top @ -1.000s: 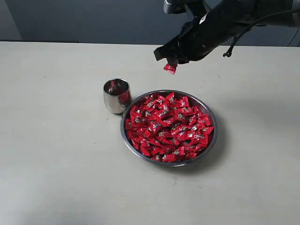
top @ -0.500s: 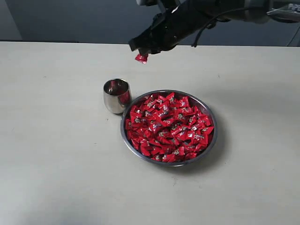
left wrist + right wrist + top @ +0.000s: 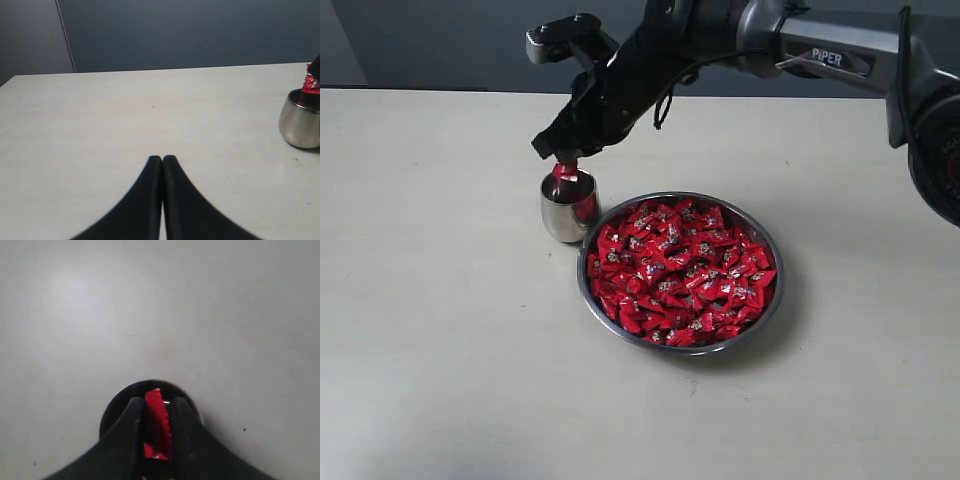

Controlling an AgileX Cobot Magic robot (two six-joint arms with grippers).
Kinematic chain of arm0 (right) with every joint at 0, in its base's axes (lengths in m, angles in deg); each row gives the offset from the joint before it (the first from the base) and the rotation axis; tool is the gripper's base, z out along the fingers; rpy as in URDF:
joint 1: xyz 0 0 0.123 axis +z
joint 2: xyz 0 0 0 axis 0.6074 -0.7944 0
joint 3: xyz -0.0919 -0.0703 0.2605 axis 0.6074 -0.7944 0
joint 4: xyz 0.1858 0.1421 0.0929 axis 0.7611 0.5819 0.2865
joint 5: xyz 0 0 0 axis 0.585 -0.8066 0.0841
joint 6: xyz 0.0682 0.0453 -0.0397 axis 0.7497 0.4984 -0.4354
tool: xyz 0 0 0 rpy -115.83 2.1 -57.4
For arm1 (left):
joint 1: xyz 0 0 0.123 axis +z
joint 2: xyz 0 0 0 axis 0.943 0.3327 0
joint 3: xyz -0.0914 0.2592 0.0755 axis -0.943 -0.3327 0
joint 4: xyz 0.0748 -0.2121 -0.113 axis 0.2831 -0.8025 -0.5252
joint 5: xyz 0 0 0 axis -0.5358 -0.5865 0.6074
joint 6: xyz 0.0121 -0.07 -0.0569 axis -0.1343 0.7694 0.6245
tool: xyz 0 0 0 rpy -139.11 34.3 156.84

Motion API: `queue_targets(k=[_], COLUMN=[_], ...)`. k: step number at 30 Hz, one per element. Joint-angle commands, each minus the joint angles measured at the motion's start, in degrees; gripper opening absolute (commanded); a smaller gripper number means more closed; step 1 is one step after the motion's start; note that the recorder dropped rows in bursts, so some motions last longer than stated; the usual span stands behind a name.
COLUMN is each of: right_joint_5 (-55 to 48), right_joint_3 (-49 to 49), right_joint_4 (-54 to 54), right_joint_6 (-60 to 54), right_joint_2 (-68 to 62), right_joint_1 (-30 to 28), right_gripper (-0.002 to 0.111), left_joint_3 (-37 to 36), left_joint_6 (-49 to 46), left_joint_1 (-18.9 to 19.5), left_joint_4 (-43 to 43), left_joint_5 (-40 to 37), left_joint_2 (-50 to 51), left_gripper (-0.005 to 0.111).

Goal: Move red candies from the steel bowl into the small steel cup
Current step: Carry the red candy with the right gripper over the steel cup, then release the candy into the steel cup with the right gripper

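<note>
The steel bowl (image 3: 767,258) sits mid-table, heaped with red candies (image 3: 680,270). Just left of it stands the small steel cup (image 3: 568,212), also seen in the left wrist view (image 3: 299,125). My right gripper (image 3: 563,166) has reached across and hangs right over the cup's mouth, shut on one red candy (image 3: 564,171) whose lower end dips to the rim. In the right wrist view that candy (image 3: 159,422) stands between the fingers (image 3: 129,425) with the cup's dark opening (image 3: 120,400) directly beneath. My left gripper (image 3: 162,160) is shut on nothing, high over bare table, well left of the cup.
The right arm (image 3: 820,50) stretches across the back of the table above the bowl's far side. A dark wall (image 3: 470,40) runs behind the table's back edge. Pale tabletop (image 3: 440,350) spreads left and in front of the bowl.
The right gripper has carried the candy leftward and downward, from above the bowl's far rim to just over the cup's mouth. Bowl and cup have not moved.
</note>
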Motion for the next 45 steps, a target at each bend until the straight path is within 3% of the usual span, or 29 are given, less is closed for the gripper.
queue_targets(k=[1,13,19,21,37,40,43,45], right_joint_5=[-0.8,-2.2,-1.8,-1.8,-3.6,-3.8,-3.3,-2.9], right_joint_3=[0.5,0.6,0.6,0.6,0.6,0.7,0.7,0.7], right_joint_4=[-1.4,-1.8,-1.8,-1.8,-1.8,-1.8,-2.1,-3.3], right_joint_6=[-0.2,-0.1,0.0,0.0,1.1,1.1,1.1,1.1], right_joint_2=[-0.1,-0.5,-0.5,-0.5,-0.2,0.5,1.3,1.8], right_joint_1=[0.2,0.5,0.5,0.5,0.5,0.5,0.5,0.5], right_gripper=[-0.001,0.001,0.031,0.034,0.034,0.023,-0.001,0.000], left_joint_3=[-0.2,-0.2,-0.2,-0.2,-0.2,-0.2,-0.2,-0.2], left_joint_6=[0.0,0.0,0.0,0.0,0.0,0.0,0.0,0.0], left_joint_1=[0.0,0.0,0.0,0.0,0.0,0.0,0.0,0.0], left_joint_4=[-0.1,-0.1,-0.1,-0.1,-0.1,-0.1,-0.1,-0.1], left_joint_5=[0.1,0.1,0.1,0.1,0.1,0.1,0.1,0.1], left_joint_2=[-0.3,-0.3,-0.3,-0.3,-0.3,-0.3,-0.3,-0.3], left_gripper=[0.000,0.000,0.000,0.000,0.000,0.000,0.000,0.000])
